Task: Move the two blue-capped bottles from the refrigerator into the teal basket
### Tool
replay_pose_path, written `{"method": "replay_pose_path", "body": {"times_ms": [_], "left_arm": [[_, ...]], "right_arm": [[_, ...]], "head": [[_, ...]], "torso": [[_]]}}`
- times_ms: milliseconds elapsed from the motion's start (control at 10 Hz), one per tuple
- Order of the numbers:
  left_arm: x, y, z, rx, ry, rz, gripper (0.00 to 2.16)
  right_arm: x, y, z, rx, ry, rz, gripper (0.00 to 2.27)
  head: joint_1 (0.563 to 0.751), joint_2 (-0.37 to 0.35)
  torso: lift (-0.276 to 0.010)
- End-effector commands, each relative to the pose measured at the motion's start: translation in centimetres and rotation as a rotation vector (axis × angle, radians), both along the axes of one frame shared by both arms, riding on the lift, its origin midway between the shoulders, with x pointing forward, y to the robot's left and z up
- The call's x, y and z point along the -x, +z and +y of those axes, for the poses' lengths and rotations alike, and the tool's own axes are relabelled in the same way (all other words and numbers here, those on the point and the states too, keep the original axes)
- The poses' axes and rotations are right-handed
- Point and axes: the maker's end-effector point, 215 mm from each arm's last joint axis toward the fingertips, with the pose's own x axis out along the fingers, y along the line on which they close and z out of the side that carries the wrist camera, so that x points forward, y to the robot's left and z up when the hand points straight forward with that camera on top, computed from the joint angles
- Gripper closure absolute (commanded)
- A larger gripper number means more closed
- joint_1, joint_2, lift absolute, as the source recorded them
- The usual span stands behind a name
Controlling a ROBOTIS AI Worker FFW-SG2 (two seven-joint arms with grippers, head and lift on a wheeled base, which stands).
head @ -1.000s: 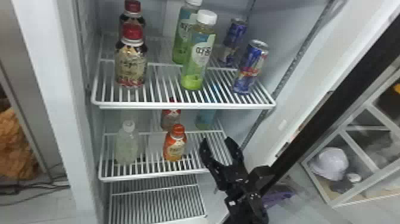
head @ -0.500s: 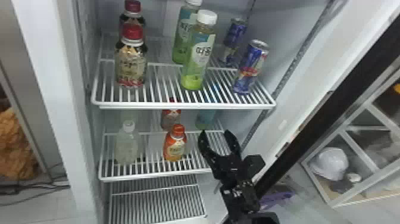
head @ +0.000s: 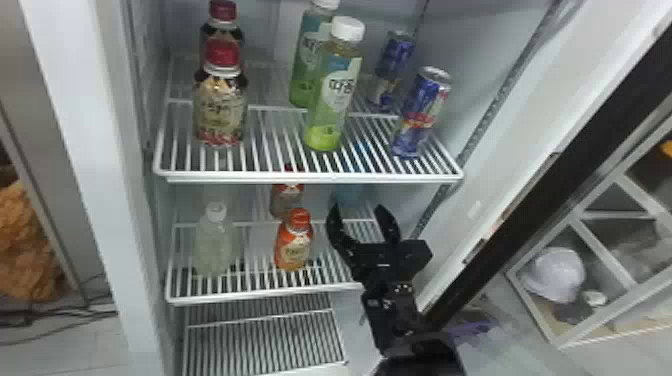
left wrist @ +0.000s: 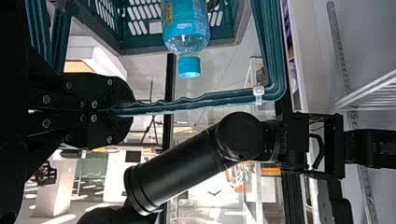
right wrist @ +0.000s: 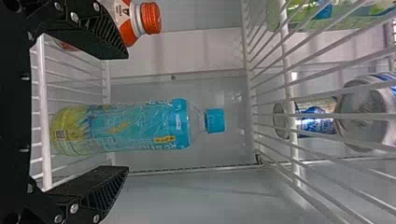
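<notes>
Nearer the blue-capped bottle now, the open right claw should centre before closing; left claw grips basket handle.

Top shelf: front-to-back bottle pairs left and centre, cans right. Middle shelf: single bottle left, small bottles centre, back bottle right. Basket: one bottle inside.

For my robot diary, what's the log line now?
right end effector: open, facing shelved bottle | left end effector: shut on basket handle | basket: another bottle
</notes>
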Motion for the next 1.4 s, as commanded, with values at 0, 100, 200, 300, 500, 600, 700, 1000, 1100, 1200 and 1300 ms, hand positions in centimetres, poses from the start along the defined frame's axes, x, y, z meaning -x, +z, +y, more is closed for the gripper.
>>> {"method": "replay_pose_path", "body": {"times_ms": [0, 100, 200, 300, 500, 600, 700, 1000, 1100, 1200, 1300], "left_arm": [[-0.1, 0.1, -0.1, 0.005, -0.002, -0.001, 1.18], [0.1, 0.0, -0.2, 0.004, -0.005, 0.002, 1.18], [0.0, 0.1, -0.3, 0.009, -0.004, 0.001, 1.18], [-0.1, 0.1, -0.3, 0.01, -0.003, 0.001, 1.18], [-0.5, 0.3, -0.6, 0.022, 0.006, -0.002, 1.18], [-0.5, 0.3, -0.7, 0.024, 0.003, -0.001, 1.18], [-0.6, 0.3, -0.7, 0.026, 0.006, -0.003, 1.18], [-0.7, 0.4, -0.8, 0.033, 0.009, 0.0, 1.18], [-0.6, 0.4, -0.8, 0.034, 0.012, 0.002, 1.18], [-0.6, 0.4, -0.8, 0.036, 0.011, 0.002, 1.18], [-0.6, 0.5, -0.9, 0.039, 0.014, 0.003, 1.18]], "right_arm": [[-1.0, -0.1, 0.1, 0.015, -0.005, 0.007, 0.14], [-1.8, -0.2, -0.1, 0.028, -0.017, 0.016, 0.11], [-2.5, 0.0, -0.5, 0.035, -0.028, 0.016, 0.1], [-3.0, 0.2, -0.7, 0.038, -0.034, 0.022, 0.1], [-4.5, 0.6, -0.4, 0.058, -0.03, 0.032, 0.1], [-5.2, 0.7, 0.1, 0.063, -0.026, 0.039, 0.09], [-5.8, 0.8, 0.2, 0.068, -0.025, 0.048, 0.08], [-7.6, 1.5, 0.3, 0.101, -0.032, 0.064, 0.08], [-7.7, 1.2, 0.0, 0.107, -0.041, 0.076, 0.08], [-7.8, 1.2, -0.2, 0.108, -0.047, 0.08, 0.08], [-8.0, 0.7, -0.4, 0.111, -0.05, 0.097, 0.08]], "head": [[0.695, -0.35], [0.695, -0.35], [0.695, -0.35], [0.695, -0.35], [0.695, -0.35], [0.695, -0.35], [0.695, -0.35], [0.695, -0.35], [0.695, -0.35], [0.695, -0.35], [0.695, -0.35]], "torso": [[-0.136], [-0.136], [-0.136], [-0.136], [-0.136], [-0.136], [-0.136], [-0.136], [-0.136], [-0.136], [-0.136]]}}
